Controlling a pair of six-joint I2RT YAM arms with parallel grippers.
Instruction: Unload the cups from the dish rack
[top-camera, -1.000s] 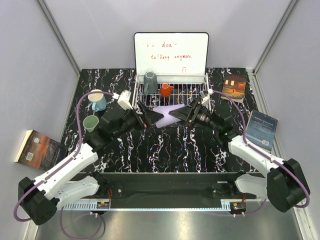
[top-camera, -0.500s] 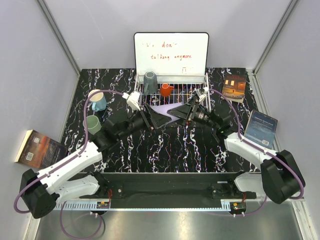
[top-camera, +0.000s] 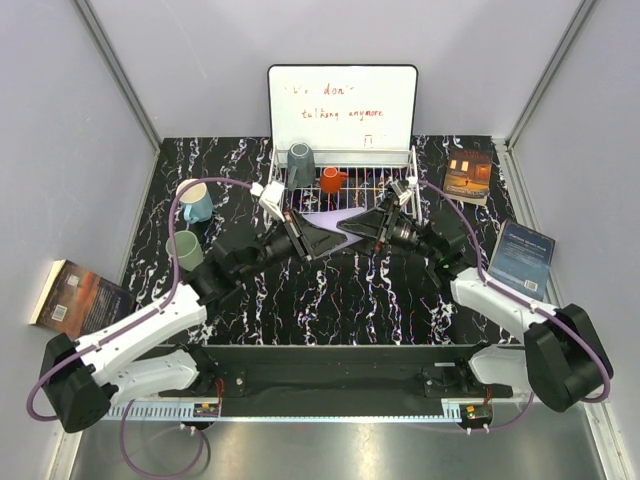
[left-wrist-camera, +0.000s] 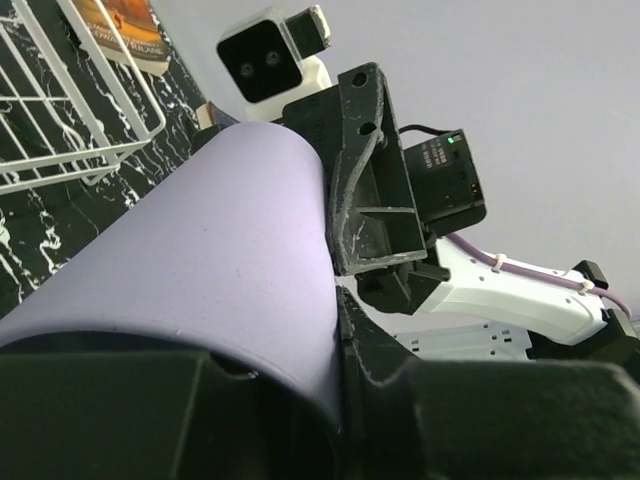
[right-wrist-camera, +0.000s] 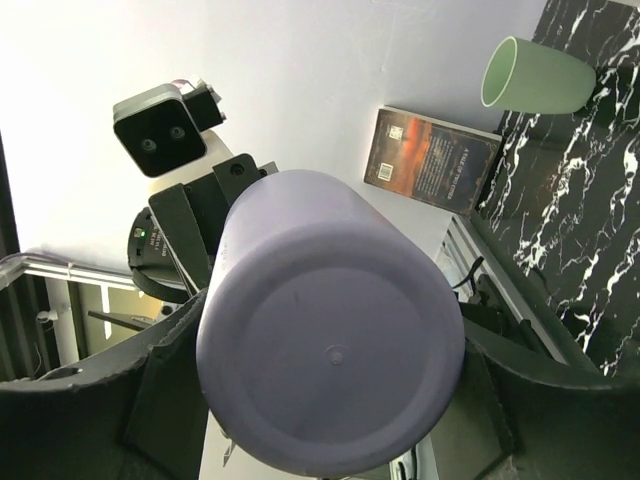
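Both arms meet mid-table, and the lilac cup (top-camera: 326, 218) lies on its side in the air between them, right at the near rim of the dish rack (top-camera: 380, 190). The right gripper (top-camera: 348, 228) comes in from 3 o'clock and spans the cup's base end with its jaws spread wide around the body. In the right wrist view the round base fills the frame, with a dark finger on either side. The left gripper (top-camera: 318, 236) reaches in from 8 o'clock. Its jaws are narrow and pinched on the cup's mouth end, and the left wrist view has the lilac wall running straight out of its fingers.

At 12 o'clock from the held cup, the dark grey cup (top-camera: 300, 165) stands upside down in the rack's far-left corner. The orange cup (top-camera: 332, 180) is just beside it at its 4 o'clock. The whiteboard (top-camera: 342, 108) stands against the rack's far side.

Toward 9 o'clock, near the table's left edge, are the light blue mug (top-camera: 195, 203) and the pale green cup (top-camera: 184, 248), set near each other. Toward 6 o'clock, bare marbled table (top-camera: 340, 300) runs between the two forearms to the near edge. A blue book (top-camera: 523, 258) sits on the right edge at 4 o'clock.
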